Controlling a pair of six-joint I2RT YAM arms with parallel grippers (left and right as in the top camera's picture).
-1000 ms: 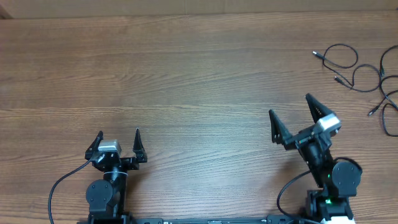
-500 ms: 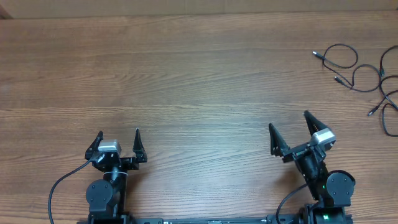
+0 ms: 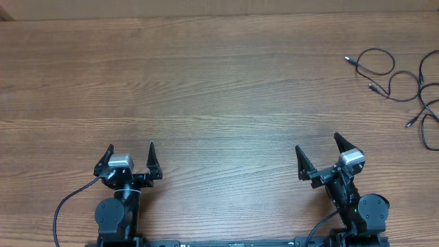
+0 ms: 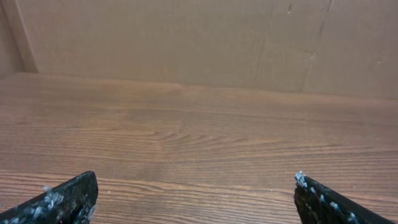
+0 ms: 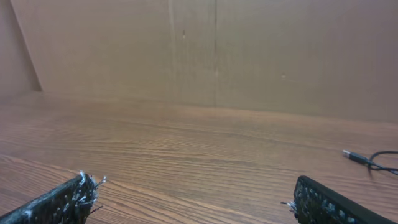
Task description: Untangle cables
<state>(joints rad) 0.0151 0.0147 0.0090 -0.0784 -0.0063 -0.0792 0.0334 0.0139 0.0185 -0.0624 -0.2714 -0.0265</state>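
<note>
The cables [image 3: 394,75] are thin black cords with small plugs, lying in loose loops at the table's far right edge in the overhead view. One plug end [image 5: 356,156] shows at the right of the right wrist view. My right gripper [image 3: 317,145] stands open near the front right, well short of the cables, with nothing between its fingers [image 5: 62,202]. Over at the front left my left gripper [image 3: 131,148] is open and empty too, and only bare wood lies between its fingertips [image 4: 68,196].
The wooden table [image 3: 206,89] stretches wide ahead of both arms. A brown cardboard wall [image 4: 199,37] runs along its far edge. Thick black arm cables [image 3: 65,206] trail by the arm bases at the front.
My right arm has drawn back toward its base at the front and away from the cables, its gripper still open. The left arm and the cables have not moved.
</note>
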